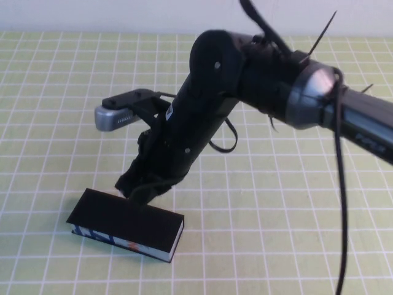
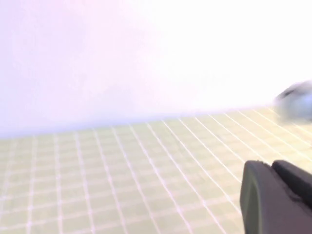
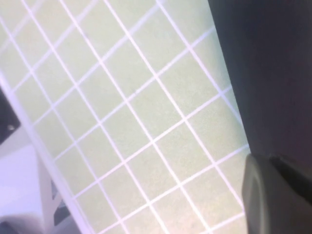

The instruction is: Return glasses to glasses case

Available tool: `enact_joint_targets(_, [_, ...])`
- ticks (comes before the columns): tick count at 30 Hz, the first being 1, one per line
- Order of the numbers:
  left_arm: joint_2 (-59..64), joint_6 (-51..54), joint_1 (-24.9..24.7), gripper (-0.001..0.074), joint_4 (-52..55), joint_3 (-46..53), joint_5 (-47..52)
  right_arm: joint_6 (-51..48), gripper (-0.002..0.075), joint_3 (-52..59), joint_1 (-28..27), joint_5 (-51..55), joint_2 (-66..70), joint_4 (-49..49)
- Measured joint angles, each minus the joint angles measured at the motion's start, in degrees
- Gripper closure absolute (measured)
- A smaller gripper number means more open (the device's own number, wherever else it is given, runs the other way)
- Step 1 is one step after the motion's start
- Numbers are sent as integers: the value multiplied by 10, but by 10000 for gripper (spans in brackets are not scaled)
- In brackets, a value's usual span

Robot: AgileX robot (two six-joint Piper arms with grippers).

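The glasses case [image 1: 126, 222] lies shut on the green checked mat at the front left, black lid on top, its blue-and-white side with the orange mark facing me. The glasses are hidden. My right arm reaches across from the right, and my right gripper [image 1: 142, 192] points down at the far edge of the lid, well above it. In the right wrist view the right gripper [image 3: 280, 195] sits beside a broad dark surface [image 3: 268, 73], apparently the case. My left gripper [image 2: 278, 197] shows only in its wrist view, above bare mat, out of the high view.
The green checked mat [image 1: 276, 203] covers the table. The right arm's grey wrist camera [image 1: 116, 117] juts out to the left above the case. A pale wall stands beyond the mat's far edge. The mat's edge and a white frame [image 3: 29, 195] show in the right wrist view.
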Motion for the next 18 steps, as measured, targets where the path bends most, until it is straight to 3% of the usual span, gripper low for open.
enact_joint_targets(7, [23,0,0,738,2,180,-277,53,737,0,9,7,-115,-46])
enact_joint_targets(18, [27,0,0,738,-1,204,-303,140,737,31,54,17,-278,-164])
